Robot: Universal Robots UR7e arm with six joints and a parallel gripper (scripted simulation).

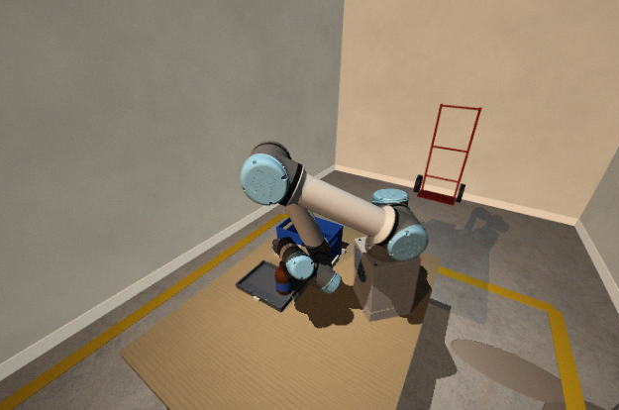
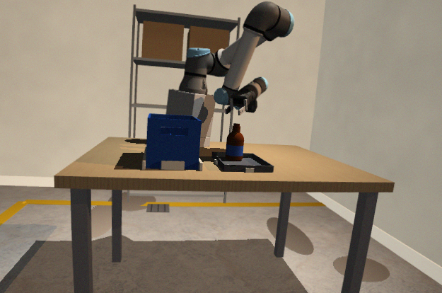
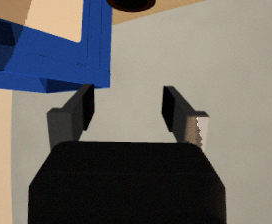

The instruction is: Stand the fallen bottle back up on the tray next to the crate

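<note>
One bottle upright on one tray

One brown bottle [image 2: 235,146] stands on the dark tray [image 2: 257,166], beside one blue crate [image 2: 172,146]. The arm is bent over; its gripper [image 2: 240,109] hangs above the cap, fingers wide, holding nothing

Single arm reaching out from its pedestal near the bench's back edge, upper link angled up to a raised elbow, forearm folded down again toward the middle of the bench. End effector [image 2: 238,110] hanging above the bench, fingers spread fully apart, nothing between them, pointing nearly level.
</note>
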